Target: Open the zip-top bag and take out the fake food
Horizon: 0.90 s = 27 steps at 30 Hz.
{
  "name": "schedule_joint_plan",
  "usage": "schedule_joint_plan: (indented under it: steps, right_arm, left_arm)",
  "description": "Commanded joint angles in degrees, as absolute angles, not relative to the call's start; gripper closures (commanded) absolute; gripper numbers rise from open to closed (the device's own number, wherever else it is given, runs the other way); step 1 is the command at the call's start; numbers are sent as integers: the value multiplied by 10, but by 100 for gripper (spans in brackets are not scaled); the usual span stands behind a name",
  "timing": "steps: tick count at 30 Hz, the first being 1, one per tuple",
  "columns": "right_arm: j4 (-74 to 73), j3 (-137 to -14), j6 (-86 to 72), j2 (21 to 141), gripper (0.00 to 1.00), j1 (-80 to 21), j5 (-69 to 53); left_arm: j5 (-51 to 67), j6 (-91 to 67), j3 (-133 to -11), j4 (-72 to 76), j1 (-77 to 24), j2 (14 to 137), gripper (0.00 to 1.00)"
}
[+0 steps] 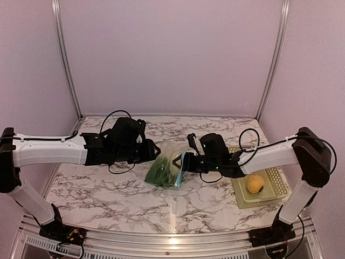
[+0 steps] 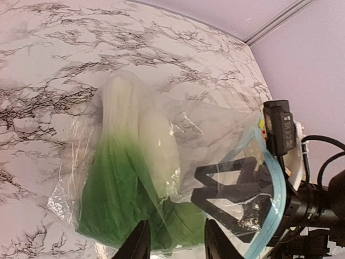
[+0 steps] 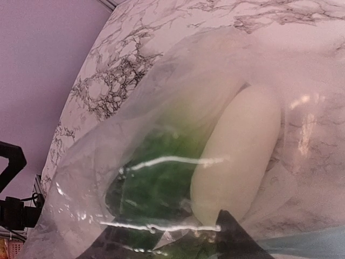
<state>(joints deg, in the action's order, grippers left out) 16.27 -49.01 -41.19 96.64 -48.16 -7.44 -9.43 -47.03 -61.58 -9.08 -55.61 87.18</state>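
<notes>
**Left gripper** point(image 2: 173, 237): black two-finger tool. Jaws parted and clamping nothing. The bag's closed green end lies just ahead of the fingertips, and contact cannot be confirmed.

**Zip-top bag** point(image 2: 210, 127): clear, crinkly film with glare streaks, lying on the tabletop between the two grippers, closed end toward the left arm. The light blue zipper strip point(image 2: 278, 194) faces the right arm and bows into a loop, so the mouth reads as open. The opening step is judged done.

**Leafy vegetable** point(image 2: 116, 183): moulded plastic with a pale white stem shading into deep green leaves. It is inside the bag and has yet to come out.

**White oblong piece** point(image 3: 242, 151): smooth, matte and rounded at the ends. It is inside the bag beside the vegetable and has yet to come out.

**Right gripper** point(image 3: 172, 237): black fingers at the bag's mouth, seen through the film. They are spread apart, and no grip on any item is visible.

**Lattice basket** point(image 1: 274, 181): pale yellow-green, rectangular, with an open grid wall. It stands to the right of the bag, beneath the right arm.

**Yellow-orange round fruit** point(image 1: 254, 183): lies in the basket and is judged already removed.

**Tabletop** point(image 1: 108, 189): white marble pattern with grey veins, glossy.

Progress: roughly midway, with two pieces left to extract.
</notes>
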Motion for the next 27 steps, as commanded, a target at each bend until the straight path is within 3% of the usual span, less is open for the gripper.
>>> schedule_joint_plan:
  steps: [1, 14, 21, 27]
  right_arm:
    - [171, -489, -414, 972, 45, -487, -59]
    - [177, -503, -417, 1019, 45, -487, 40]
    - [179, -520, -410, 1042, 33, -487, 53]
    - [162, -547, -402, 1074, 33, -488, 42]
  left_arm:
    - [-68, -449, -612, -78, -522, 915, 65]
    - [59, -382, -782, -33, -456, 1121, 68]
    - [77, -401, -772, -23, -455, 1170, 71]
    - [80, -414, -743, -9, -455, 1170, 77]
